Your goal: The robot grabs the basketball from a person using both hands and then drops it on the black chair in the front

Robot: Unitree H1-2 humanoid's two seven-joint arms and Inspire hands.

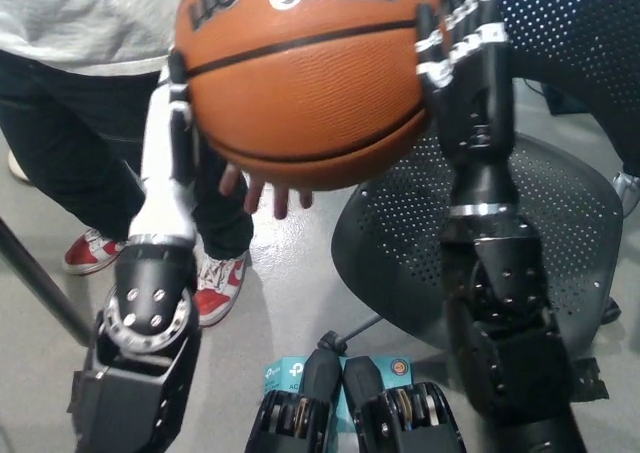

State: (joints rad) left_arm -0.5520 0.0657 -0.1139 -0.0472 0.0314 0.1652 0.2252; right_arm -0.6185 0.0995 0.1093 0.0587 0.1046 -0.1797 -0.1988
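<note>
Moving up and to the right in the head view, the orange pebbled-leather basketball with black seams and upside-down lettering (305, 73) sits at the top of the frame, its upper part cut off by the picture edge. The ball is clamped between 2 robot hands. The white left hand (170, 158) presses flat against the ball's left side, fingers extended upward along the surface. The black right hand (470, 63) presses against the ball's right side, its white-banded fingers (450, 28) extended upward. Both hands are thus pressing the ball from opposite sides.

Beneath the ball, a person's fingertips (268, 195) show just under its lower curve; whether they touch the leather cannot be determined. The person stands behind and to the left of the ball, wearing a light grey shirt (90, 23), dark trousers (70, 153) and red and white shoes (215, 283) on the grey floor (290, 303).

The black perforated plastic chair (570, 233) stands to the right, its round seat partly hidden behind the right forearm and its backrest rising at the upper right. The ball is held above and to the left of the seat, overlapping only its near left edge in this view, and clear of it.

A teal printed box (290, 373) lies on the floor at bottom centre.
</note>
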